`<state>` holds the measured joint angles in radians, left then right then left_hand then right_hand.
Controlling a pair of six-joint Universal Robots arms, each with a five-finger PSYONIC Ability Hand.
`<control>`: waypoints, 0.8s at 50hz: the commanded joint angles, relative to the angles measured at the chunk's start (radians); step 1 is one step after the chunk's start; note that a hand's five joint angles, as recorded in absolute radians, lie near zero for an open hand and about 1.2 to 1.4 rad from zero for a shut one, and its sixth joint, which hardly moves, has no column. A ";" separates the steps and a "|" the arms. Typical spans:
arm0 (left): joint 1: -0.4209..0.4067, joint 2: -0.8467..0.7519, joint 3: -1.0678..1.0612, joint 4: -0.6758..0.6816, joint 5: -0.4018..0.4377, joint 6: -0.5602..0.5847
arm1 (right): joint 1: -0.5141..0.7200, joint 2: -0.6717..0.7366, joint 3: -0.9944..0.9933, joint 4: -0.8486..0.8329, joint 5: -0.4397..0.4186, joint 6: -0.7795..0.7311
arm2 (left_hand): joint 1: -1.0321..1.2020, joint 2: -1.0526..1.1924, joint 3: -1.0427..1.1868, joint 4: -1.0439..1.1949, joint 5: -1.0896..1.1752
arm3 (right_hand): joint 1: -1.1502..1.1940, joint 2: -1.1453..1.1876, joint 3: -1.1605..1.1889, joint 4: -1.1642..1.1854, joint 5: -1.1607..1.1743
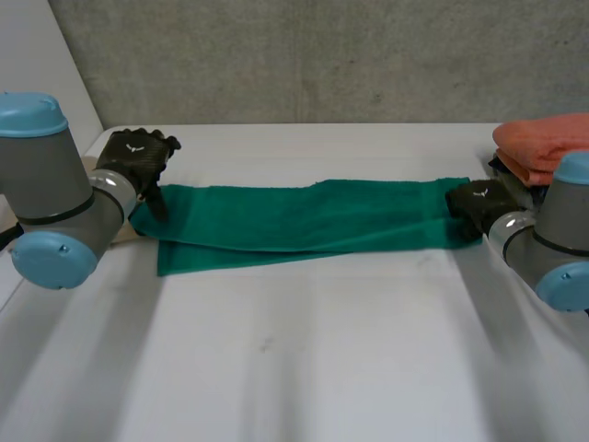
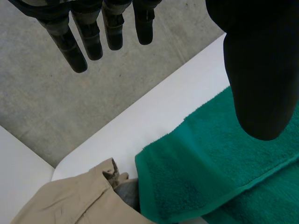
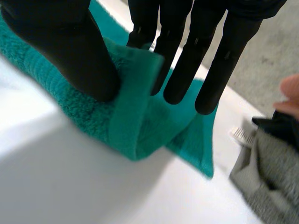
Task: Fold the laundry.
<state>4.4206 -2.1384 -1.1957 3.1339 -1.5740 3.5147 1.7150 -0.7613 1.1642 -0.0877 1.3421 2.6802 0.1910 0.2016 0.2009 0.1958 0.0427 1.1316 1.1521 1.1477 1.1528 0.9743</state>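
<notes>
Towel (image 1: 304,221), one, green; right hand (image 1: 479,204) pinches its end, left hand (image 1: 136,157) relaxed

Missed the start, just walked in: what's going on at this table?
The robot is folding a long green terry towel, laid in a strip across the white table. Its right hand pinches one end between thumb and fingers; its left hand is open at the other end. A folded orange towel lies beside the right arm.

The white table (image 1: 304,368) is being lit brightly and evenly from above, a thin shadow is being cast along the near edge of the green towel (image 1: 304,221), and the right hand (image 3: 70,51) is being rendered almost featurelessly dark.
</notes>
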 commanded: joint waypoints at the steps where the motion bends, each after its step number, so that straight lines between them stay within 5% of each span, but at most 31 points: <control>1: 0.000 0.015 -0.041 0.003 -0.003 0.004 | 0.037 -0.101 0.014 0.005 -0.026 0.003 | -0.016 -0.027 -0.026 -0.021 -0.043 | 0.265 0.244 0.249 0.243 0.247; 16: 0.017 -0.058 -0.068 0.029 0.029 0.036 | 0.196 -0.495 -0.009 0.098 -0.077 0.056 | -0.016 -0.027 -0.026 -0.021 -0.043 | 0.265 0.244 0.249 0.243 0.247; 31: -0.044 -0.265 0.137 -0.017 -0.006 0.055 | 0.288 -0.671 -0.222 0.230 -0.066 0.224 | -0.016 -0.027 -0.026 -0.021 -0.043 | 0.265 0.244 0.249 0.243 0.247; 34: -0.064 -0.304 0.200 -0.060 -0.050 0.067 | 0.276 -0.679 -0.232 0.227 -0.058 0.250 | 0.206 0.196 0.197 0.202 0.180 | 0.265 0.244 0.249 0.243 0.247; 35: -0.069 -0.310 0.212 -0.075 -0.066 0.072 | 0.269 -0.675 -0.230 0.227 -0.057 0.253 | 0.399 0.389 0.389 0.394 0.373 | 0.265 0.244 0.249 0.243 0.247; 37: -0.070 -0.314 0.245 -0.103 -0.101 0.082 | 0.229 -0.665 -0.218 0.229 -0.052 0.251 | 1.123 1.113 1.113 1.118 1.097 | 0.265 0.244 0.249 0.243 0.247; 40: -0.049 -0.279 0.262 -0.121 -0.138 0.082 | 0.177 -0.627 -0.170 0.238 -0.058 0.210 | 1.205 1.195 1.195 1.200 1.179 | 0.265 0.244 0.249 0.243 0.247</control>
<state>4.3583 -2.4405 -0.9887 3.0662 -1.6358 3.5854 1.9764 -1.4350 0.9373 0.1448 1.2839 2.9264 0.8972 0.8432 0.8173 0.8233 0.6458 1.1321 1.1712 1.1797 1.1904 0.9911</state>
